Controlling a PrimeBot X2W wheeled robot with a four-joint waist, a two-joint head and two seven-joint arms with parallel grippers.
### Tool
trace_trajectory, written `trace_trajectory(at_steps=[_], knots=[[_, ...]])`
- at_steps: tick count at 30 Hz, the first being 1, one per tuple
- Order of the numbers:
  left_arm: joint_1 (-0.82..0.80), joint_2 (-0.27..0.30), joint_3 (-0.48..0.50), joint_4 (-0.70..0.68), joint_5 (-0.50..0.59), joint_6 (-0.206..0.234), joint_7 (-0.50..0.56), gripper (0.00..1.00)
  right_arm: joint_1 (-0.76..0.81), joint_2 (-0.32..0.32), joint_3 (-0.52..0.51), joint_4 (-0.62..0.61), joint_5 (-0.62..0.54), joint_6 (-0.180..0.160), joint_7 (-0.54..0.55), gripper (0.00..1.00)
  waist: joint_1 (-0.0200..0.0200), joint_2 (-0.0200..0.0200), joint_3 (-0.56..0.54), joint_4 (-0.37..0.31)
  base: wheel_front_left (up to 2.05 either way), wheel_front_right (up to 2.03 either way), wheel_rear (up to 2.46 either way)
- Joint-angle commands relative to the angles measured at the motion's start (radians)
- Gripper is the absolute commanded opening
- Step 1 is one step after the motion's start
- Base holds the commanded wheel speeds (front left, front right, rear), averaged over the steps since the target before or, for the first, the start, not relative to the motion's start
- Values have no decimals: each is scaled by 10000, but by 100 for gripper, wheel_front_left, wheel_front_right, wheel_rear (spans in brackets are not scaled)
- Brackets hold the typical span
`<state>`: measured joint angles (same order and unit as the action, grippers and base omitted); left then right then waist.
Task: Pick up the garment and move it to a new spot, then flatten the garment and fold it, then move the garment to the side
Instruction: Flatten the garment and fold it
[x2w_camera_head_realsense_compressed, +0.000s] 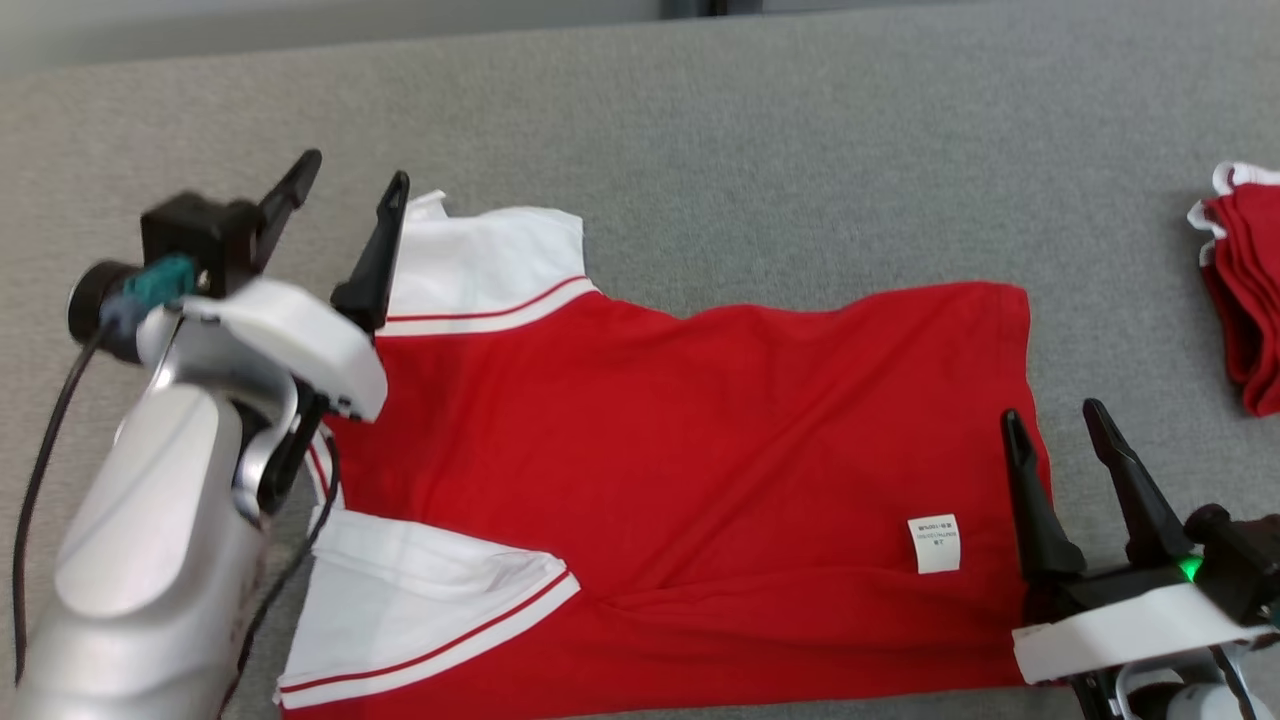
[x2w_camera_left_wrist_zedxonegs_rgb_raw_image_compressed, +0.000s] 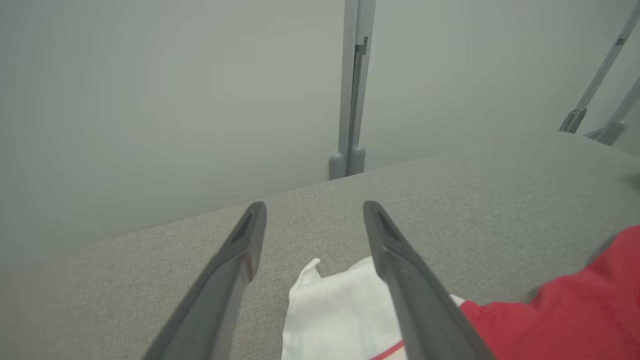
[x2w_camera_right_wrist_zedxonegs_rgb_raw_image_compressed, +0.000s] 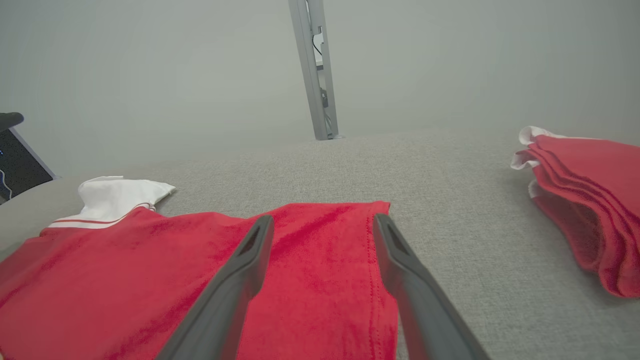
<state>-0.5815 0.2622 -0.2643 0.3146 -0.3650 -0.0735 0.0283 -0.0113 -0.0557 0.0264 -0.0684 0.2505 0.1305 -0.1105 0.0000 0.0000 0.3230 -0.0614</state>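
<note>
Both hands gape empty: left hand (x2w_camera_head_realsense_compressed: 355, 167) by a white sleeve (x2w_camera_head_realsense_compressed: 480, 260), right hand (x2w_camera_head_realsense_compressed: 1051, 410) at the opposite end of the red shirt (x2w_camera_head_realsense_compressed: 680, 450) spread on the table (x2w_camera_head_realsense_compressed: 800, 150); a shallow pinch might bunch it.

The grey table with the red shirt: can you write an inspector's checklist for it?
Surface: grey fabric-covered table.
Job's things: red shirt spread flat; white label showing near the hem.
Clutter: pile of folded red garments at the right edge.
Grippers: left gripper open over a white sleeve; right gripper open at the hem; neither holds anything.
Cables: black cable along the left arm.
Surroundings: pale wall, grey metal post.
</note>
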Motion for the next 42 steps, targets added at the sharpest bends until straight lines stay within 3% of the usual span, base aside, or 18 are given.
trace_trajectory(at_steps=[1, 10, 15, 16, 17, 18, 32, 40, 42], knots=[[-582, -4, -104, 560, -46, -138, 140, 100, -215, 13, 43, 94, 18, 6, -107, 100, 0, 0, 639, -332, 0, 0, 0], [-2933, 86, -948, 3908, -242, -522, 1132, 100, -823, 25, 328, 592, 114, 6, -460, 100, 0, 0, 1344, -708, 0, 0, 0], [-3346, 55, -1225, 4677, -417, -553, 1374, 100, -827, 27, 272, 725, 131, 6, -555, 100, 0, 0, 1405, -695, 0, 0, 0], [-3412, 53, -1287, 4805, -468, -564, 1406, 79, -840, 29, 274, 750, 154, 6, -583, 100, 0, 0, 1413, -684, 0, 0, 0], [-3478, 32, -1359, 4919, -531, -570, 1399, 31, -862, 30, 264, 785, 157, 6, -587, 100, 0, 0, 1413, -670, 0, 0, 0], [-3532, 10, -1420, 5011, -585, -577, 1394, 0, -884, 29, 242, 809, 164, 6, -592, 100, 0, 0, 1411, -654, 0, 0, 0], [-3792, -69, -2317, 5070, -1361, -569, 404, 0, -1877, -404, -442, 594, 109, 6, -140, 100, 0, 0, 1313, -155, 0, 0, 0], [-3652, -84, -2306, 5106, -1560, -508, -580, 0, -1825, -418, -655, 549, 50, 6, -98, 100, 0, 0, 1192, 45, 0, 0, 0], [-3428, -95, -2142, 4969, -1660, -382, -1086, 100, -1692, -381, -658, 594, 45, 6, -127, 100, 0, 0, 1079, 57, 0, 0, 0]])
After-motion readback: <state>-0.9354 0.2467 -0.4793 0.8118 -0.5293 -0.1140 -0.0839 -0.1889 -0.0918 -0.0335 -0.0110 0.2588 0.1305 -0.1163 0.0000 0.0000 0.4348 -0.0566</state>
